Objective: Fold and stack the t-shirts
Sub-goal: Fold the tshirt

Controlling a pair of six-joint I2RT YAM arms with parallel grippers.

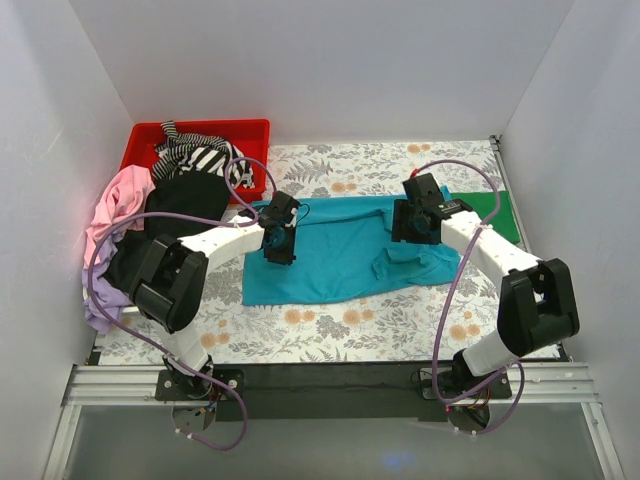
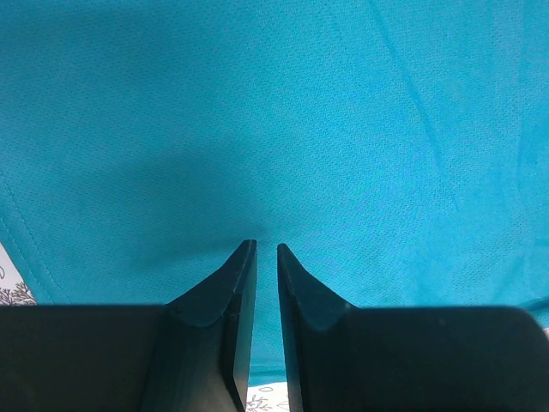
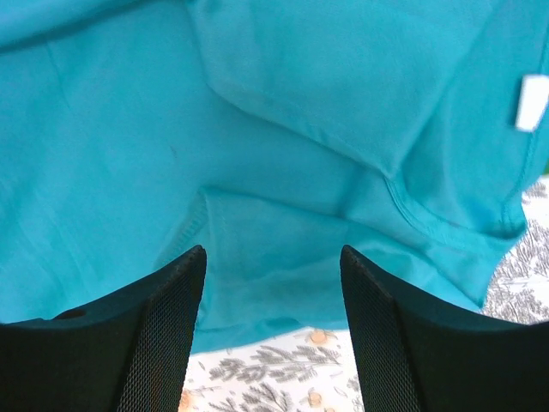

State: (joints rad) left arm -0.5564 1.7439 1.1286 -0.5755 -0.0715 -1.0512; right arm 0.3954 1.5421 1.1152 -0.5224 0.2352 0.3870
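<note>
Left tool (image 2: 264, 247), nearly closed, seemingly anchors the teal t-shirt (image 2: 343, 112) flat; right tool (image 3: 273, 249) gapes empty over its folded sleeve (image 3: 326, 77)

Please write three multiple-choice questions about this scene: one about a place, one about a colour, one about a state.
1. Where is the red bin? A) back left corner B) front right corner C) middle
2. Which colour lies spread between the arms? A) pink B) teal C) black
3. How is the right tool? A) open B) shut on cloth C) out of view
A: the bin's rim shows at the back left. B: the teal t-shirt lies there. A: its fingers stand wide apart.
</note>
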